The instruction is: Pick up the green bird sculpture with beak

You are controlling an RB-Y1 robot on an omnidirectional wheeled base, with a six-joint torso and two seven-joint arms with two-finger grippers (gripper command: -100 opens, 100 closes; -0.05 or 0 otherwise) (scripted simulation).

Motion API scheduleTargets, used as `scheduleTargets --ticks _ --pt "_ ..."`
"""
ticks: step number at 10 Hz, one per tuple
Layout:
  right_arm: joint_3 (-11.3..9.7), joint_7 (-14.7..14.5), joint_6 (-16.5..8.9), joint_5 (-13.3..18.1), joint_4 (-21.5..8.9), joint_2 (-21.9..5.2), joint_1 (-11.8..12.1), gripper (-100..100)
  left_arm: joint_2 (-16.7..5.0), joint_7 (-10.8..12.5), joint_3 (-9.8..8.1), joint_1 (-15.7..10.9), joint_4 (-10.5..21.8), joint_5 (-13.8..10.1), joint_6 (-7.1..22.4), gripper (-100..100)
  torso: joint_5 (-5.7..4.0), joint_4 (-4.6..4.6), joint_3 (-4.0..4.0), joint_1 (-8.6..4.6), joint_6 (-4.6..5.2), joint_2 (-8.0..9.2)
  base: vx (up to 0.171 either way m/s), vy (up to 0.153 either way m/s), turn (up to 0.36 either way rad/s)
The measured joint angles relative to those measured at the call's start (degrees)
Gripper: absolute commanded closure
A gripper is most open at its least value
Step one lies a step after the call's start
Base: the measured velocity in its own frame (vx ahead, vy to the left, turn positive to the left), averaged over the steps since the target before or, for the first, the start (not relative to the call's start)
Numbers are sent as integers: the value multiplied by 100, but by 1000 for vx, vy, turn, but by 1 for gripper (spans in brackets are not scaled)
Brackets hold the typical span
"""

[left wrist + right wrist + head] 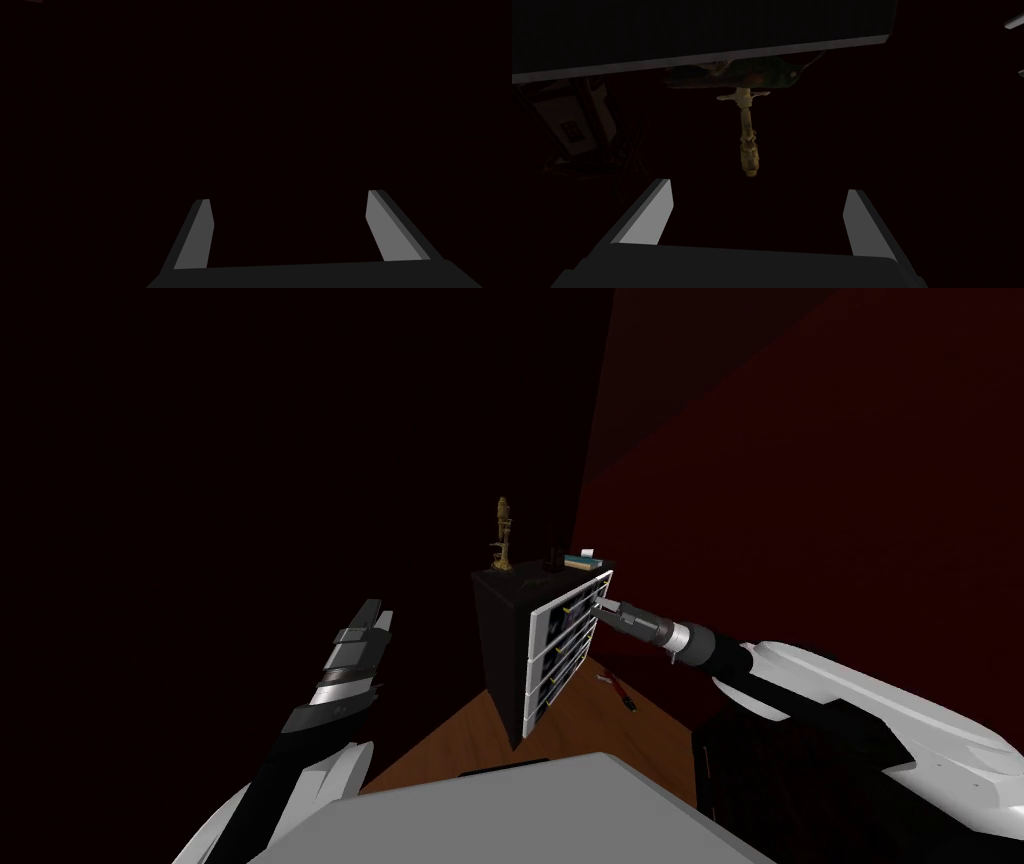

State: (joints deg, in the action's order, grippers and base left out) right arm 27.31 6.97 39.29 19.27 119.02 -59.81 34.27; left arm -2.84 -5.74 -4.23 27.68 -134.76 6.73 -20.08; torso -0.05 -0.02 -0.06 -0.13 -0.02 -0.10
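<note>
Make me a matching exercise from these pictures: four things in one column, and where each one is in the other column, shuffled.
Things
1. tall tan figurine
2. green bird sculpture
3. right gripper
4. small red object

Places
A. on the wooden floor beside the dresser
B. open, at the white drawer fronts, near the top one
C. on the dresser top, at the figurine's foot
D. standing upright on the dresser top

Pairs: 1-D, 2-C, 3-B, 4-A
</note>
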Motion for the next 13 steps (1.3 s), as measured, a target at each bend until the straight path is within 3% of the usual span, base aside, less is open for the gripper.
scheduleTargets --ticks 7,10,13 --pt "624 152 315 287 -224 -977 162 -100 0 0 0 0 0 0 0 0 0 1 2 5 2 3 18 -38 56" --pt "926 214 458 436 -361 -1433 246 -100 -1 0 0 -1 0 0 0 0 -8 0 2 -41 -6 5 5 -122 131" --pt "1148 257 585 556 -508 -1872 292 -100 0 0 0 0 0 0 0 0 2 2 4 19 2 7 2 -8 40"
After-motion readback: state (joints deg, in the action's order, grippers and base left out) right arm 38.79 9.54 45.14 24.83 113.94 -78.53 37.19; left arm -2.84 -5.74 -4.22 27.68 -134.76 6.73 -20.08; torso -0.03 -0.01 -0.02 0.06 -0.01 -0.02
